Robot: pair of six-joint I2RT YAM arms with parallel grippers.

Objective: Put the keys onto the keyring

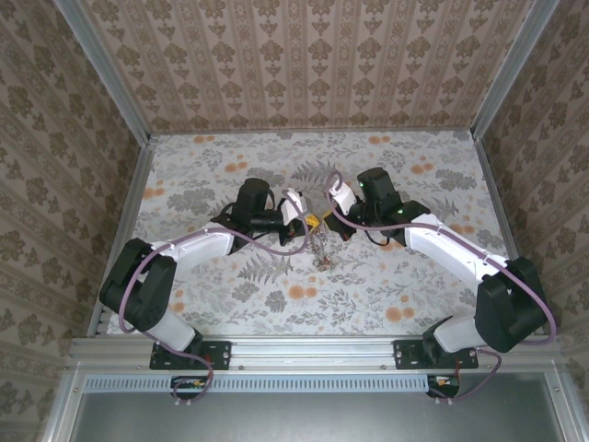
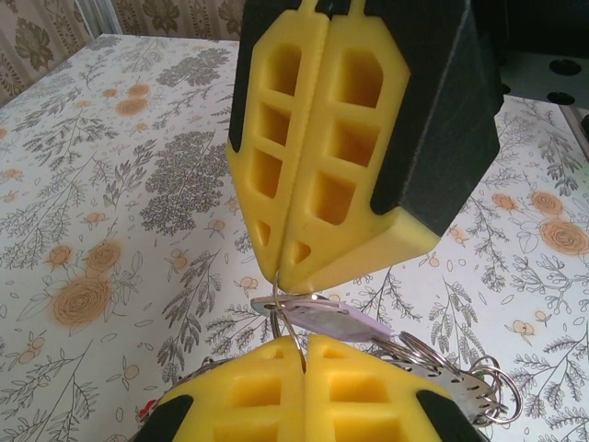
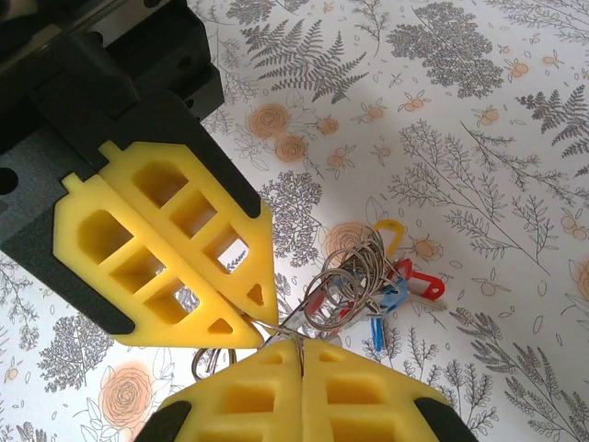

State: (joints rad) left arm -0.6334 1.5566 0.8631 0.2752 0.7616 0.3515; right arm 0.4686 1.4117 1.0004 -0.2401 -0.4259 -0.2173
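Observation:
My two grippers meet tip to tip above the middle of the table. The left gripper (image 1: 308, 224) (image 2: 306, 343) and the right gripper (image 1: 333, 214) (image 3: 301, 345) are both shut on the thin silvery wire of the keyring (image 2: 293, 322). A key with a purple head (image 2: 342, 320) hangs on that wire between the two sets of yellow fingers. A bunch of keys (image 3: 391, 281) with red, blue and yellow heads, on several small rings, dangles below the fingers and reaches the table (image 1: 324, 256). Most of the keyring's hoop is hidden behind the fingers.
The table carries a floral cloth (image 1: 396, 276) and is walled by patterned panels on three sides. Metal rails (image 1: 133, 198) run along its left and right edges. Both arms reach inward from the near corners.

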